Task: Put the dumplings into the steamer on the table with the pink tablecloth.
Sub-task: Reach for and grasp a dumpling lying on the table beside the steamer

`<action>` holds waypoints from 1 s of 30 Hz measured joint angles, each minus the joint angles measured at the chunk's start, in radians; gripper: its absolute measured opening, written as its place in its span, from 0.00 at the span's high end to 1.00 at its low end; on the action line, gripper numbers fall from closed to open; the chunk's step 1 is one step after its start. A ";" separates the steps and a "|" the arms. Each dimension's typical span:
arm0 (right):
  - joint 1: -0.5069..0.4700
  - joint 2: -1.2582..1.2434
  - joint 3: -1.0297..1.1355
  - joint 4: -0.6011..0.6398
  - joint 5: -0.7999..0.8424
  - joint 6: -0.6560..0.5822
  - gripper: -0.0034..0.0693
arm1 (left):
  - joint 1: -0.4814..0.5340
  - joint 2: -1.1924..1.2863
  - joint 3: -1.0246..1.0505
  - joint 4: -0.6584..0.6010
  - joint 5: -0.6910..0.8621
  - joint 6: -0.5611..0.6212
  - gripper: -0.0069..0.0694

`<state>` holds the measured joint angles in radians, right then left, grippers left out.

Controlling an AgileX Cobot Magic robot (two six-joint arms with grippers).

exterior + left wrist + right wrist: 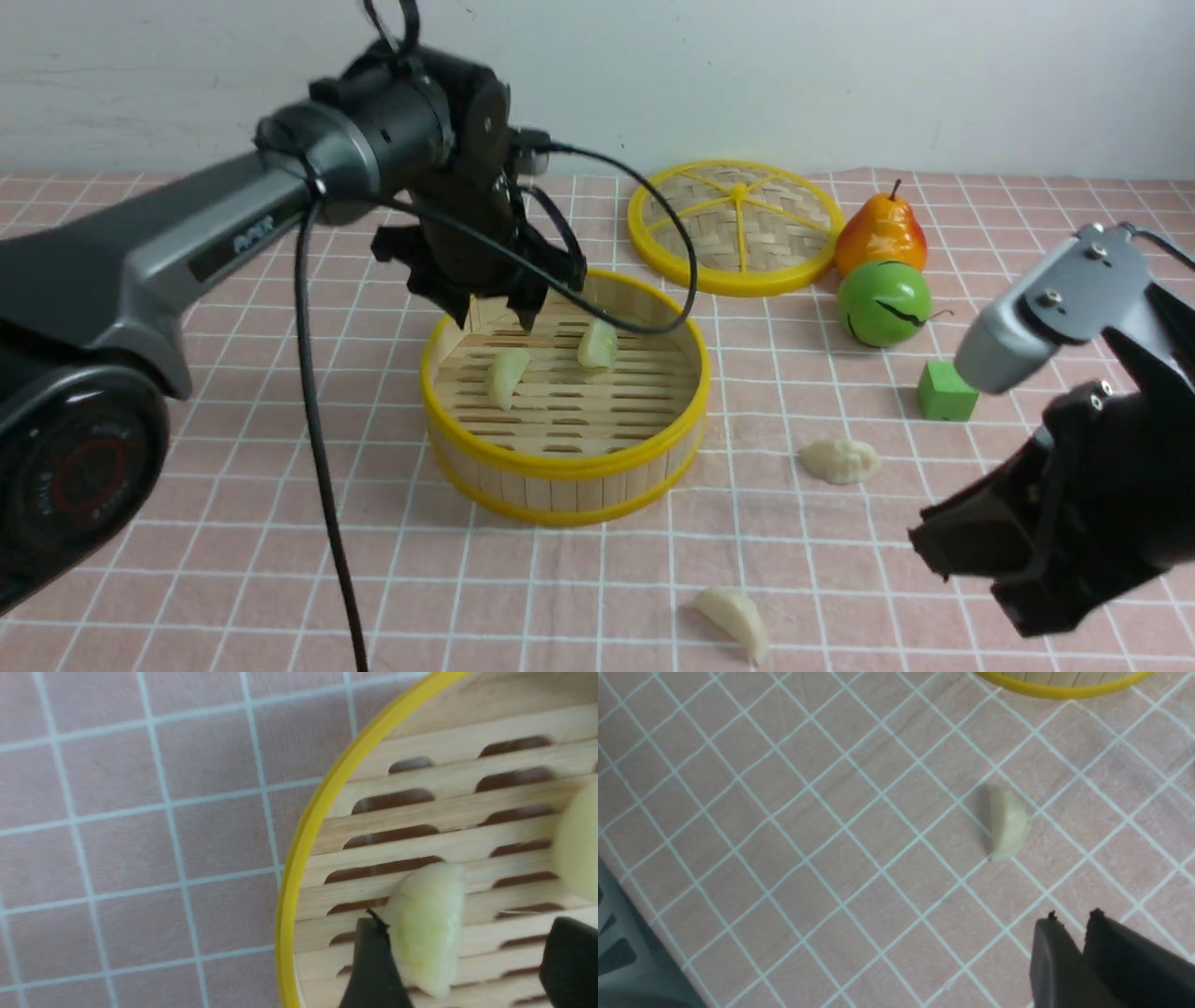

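Observation:
The steamer (pixel 564 464) stands mid-table on the pink tablecloth (pixel 233 523), with two dumplings (pixel 505 376) (pixel 597 343) lying on its slotted floor. My left gripper (pixel 493 315) hovers open over the basket's far left part. In the left wrist view one dumpling (pixel 427 928) rests on the slats (pixel 420 807) against one finger (pixel 373 966), well apart from the other finger (pixel 570 961). Two more dumplings (pixel 840 460) (pixel 738 621) lie on the cloth to the right of and in front of the steamer. My right gripper (pixel 971 569) (pixel 1071 917) is partly open and empty, just short of the nearer dumpling (pixel 1008 823).
The flat woven lid (pixel 738 227) lies behind the steamer. To its right sit an orange pear (pixel 880 233), a green round fruit (pixel 883 303) and a green cube (pixel 945 392). The table edge (pixel 626 905) shows in the right wrist view.

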<state>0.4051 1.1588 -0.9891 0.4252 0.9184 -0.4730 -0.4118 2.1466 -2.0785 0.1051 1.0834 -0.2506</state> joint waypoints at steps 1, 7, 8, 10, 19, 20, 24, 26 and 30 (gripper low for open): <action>0.000 0.021 -0.019 -0.011 0.003 0.001 0.81 | 0.000 -0.029 -0.014 0.000 0.020 0.005 0.31; 0.068 0.170 -0.107 -0.082 0.004 0.024 0.80 | -0.001 -0.235 -0.045 -0.006 0.130 0.041 0.32; 0.102 0.213 -0.123 -0.114 0.004 0.043 0.80 | -0.001 -0.288 -0.045 -0.008 0.151 0.043 0.34; 0.172 0.274 -0.150 -0.173 0.004 0.095 0.79 | -0.002 -0.362 -0.045 -0.008 0.163 0.044 0.38; 0.277 0.521 -0.215 -0.408 -0.045 0.330 0.47 | -0.002 -0.621 0.099 -0.031 0.163 0.044 0.69; 0.277 0.531 -0.215 -0.411 -0.051 0.335 0.46 | -0.002 -0.635 0.117 -0.031 0.163 0.044 0.71; 0.277 0.624 -0.216 -0.409 -0.137 0.352 0.25 | -0.002 -0.790 0.336 -0.032 0.163 0.042 0.88; 0.277 0.672 -0.218 -0.402 -0.175 0.355 0.19 | -0.002 -0.873 0.470 -0.032 0.163 0.033 0.93; 0.277 0.744 -0.221 -0.398 -0.222 0.357 0.21 | -0.002 -1.039 0.686 -0.033 0.163 0.008 0.93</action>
<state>0.6825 1.9024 -1.2105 0.0274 0.6965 -0.1160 -0.4136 1.1079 -1.3926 0.0721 1.2461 -0.2427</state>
